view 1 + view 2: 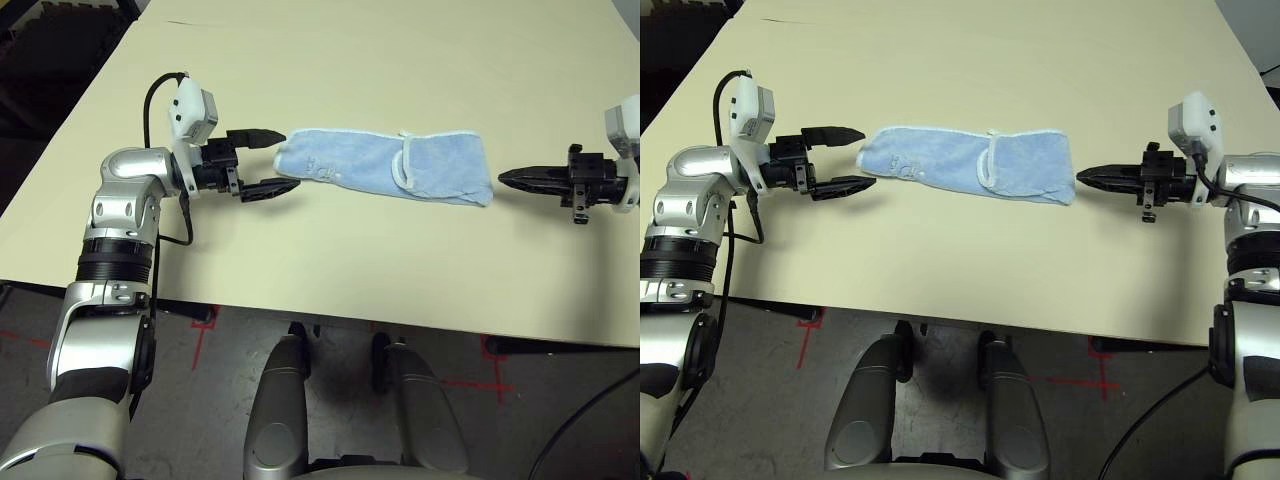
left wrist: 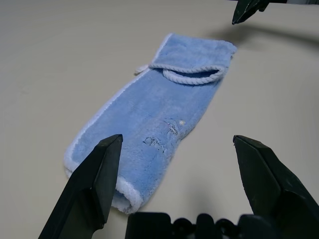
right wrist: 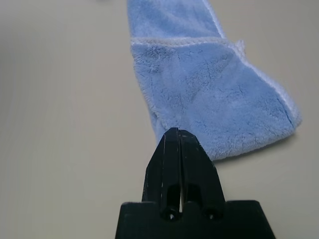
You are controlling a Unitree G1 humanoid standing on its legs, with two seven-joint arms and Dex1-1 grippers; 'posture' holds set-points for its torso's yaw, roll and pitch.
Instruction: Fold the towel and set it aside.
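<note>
The light-blue towel (image 1: pixel 385 165) lies folded into a long narrow strip across the middle of the table, with white edging and a faint dark print (image 2: pixel 159 142) near its left end. My left gripper (image 1: pixel 272 160) is open at the towel's left end, one finger on each side of that end, holding nothing. My right gripper (image 1: pixel 1085 177) is shut and empty, its tip just off the towel's right end (image 3: pixel 249 134), close to it but apart.
The cream table (image 1: pixel 350 60) stretches wide behind the towel. Its front edge (image 1: pixel 330 312) runs close below both arms. A black cable (image 1: pixel 155 95) loops from my left wrist.
</note>
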